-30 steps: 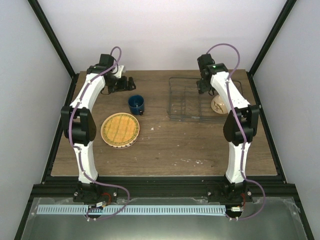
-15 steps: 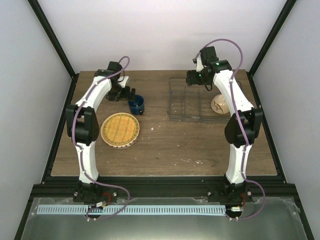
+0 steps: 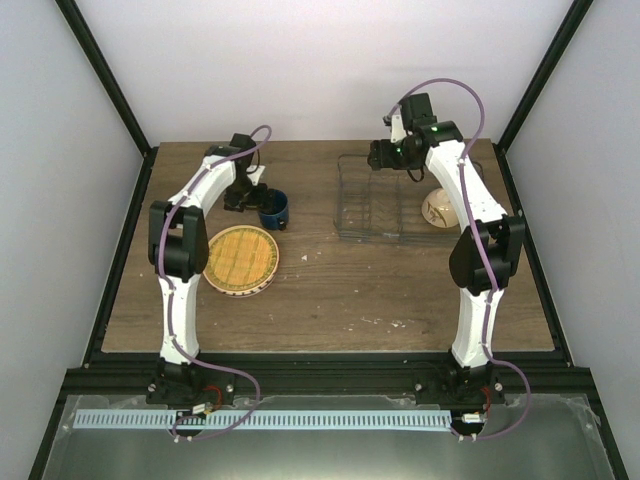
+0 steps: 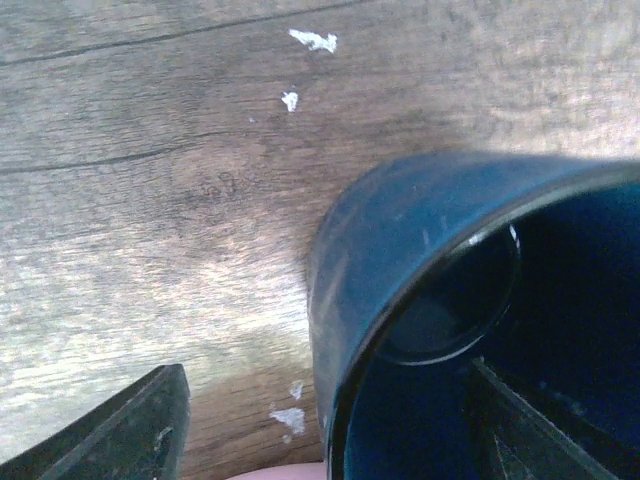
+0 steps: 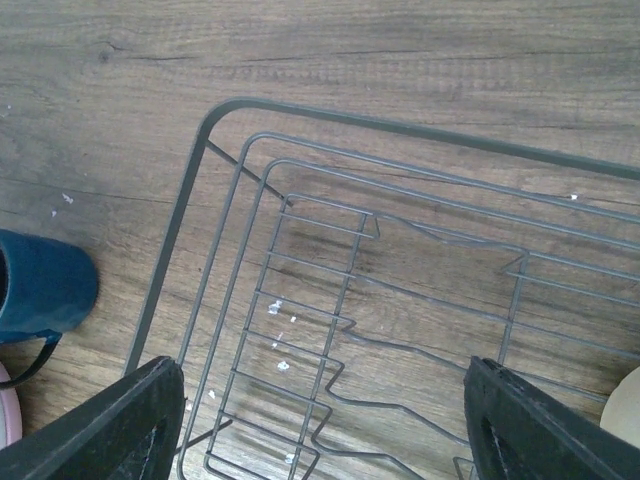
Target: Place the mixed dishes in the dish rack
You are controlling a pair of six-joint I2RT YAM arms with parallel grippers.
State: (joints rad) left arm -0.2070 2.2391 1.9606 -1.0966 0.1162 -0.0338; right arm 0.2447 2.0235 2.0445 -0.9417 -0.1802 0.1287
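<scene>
The dark blue mug (image 3: 272, 208) stands upright on the table, left of the dish rack (image 3: 385, 200). My left gripper (image 3: 252, 196) is down at the mug's left side. In the left wrist view the mug's wall (image 4: 400, 260) runs between the open jaws of the left gripper (image 4: 325, 440), one finger outside and one inside. My right gripper (image 3: 385, 155) hovers open over the rack's left part (image 5: 300, 300), with nothing between its fingers (image 5: 110, 430). The yellow-orange plate (image 3: 240, 258) lies on top of a stack in front of the mug. The cream bowl (image 3: 440, 210) sits at the rack's right end.
The wooden table (image 3: 340, 290) is ringed by a black frame with white walls behind and beside it. In the right wrist view the mug (image 5: 45, 285) stands just outside the rack's left rim, and the bowl's edge (image 5: 625, 400) shows at far right.
My left gripper moved down to the mug and now straddles its wall, jaws slightly narrower. The right arm rose from beside the bowl and swung left over the rack.
</scene>
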